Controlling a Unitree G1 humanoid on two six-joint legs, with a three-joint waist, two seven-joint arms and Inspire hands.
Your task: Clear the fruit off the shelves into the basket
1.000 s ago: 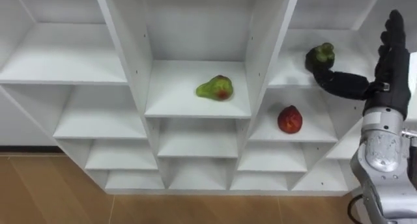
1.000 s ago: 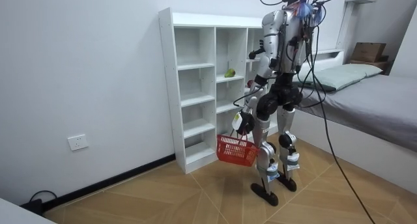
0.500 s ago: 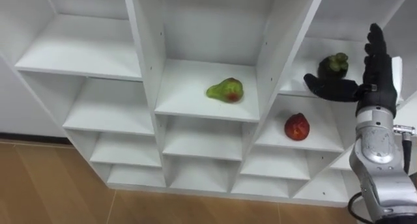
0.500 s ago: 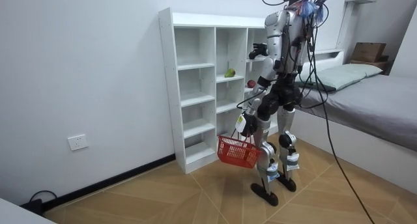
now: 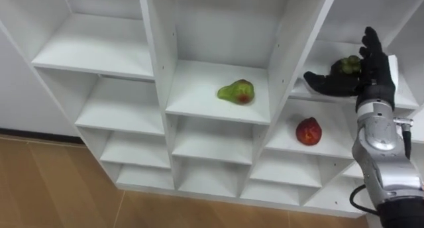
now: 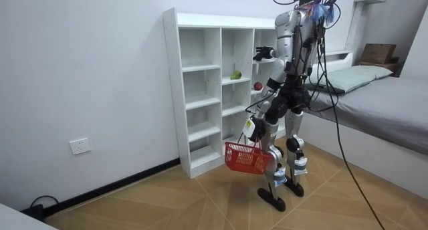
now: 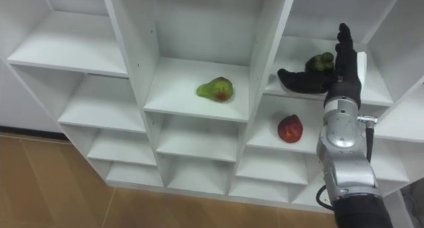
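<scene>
Closet (image 5: 156, 69) | pear (image 5: 236, 92) lies narrow end left | right hand (image 5: 361, 77) fingers (image 5: 370, 46) apart by green fruit (image 5: 346, 65) | left hand (image 6: 254, 131) grips basket (image 6: 246, 158)

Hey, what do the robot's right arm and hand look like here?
The right hand is black with a white plate on its back. The forearm behind it is a rounded silver-grey metal shell with a round cap on its side and a small bracket sticking out near the wrist. A dark cable loops out low on the arm.

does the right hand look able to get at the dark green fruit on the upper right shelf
Probably yes: the open right hand is inside that compartment, beside the dark green fruit, with nothing between them. The left hand holds the red basket.
</scene>
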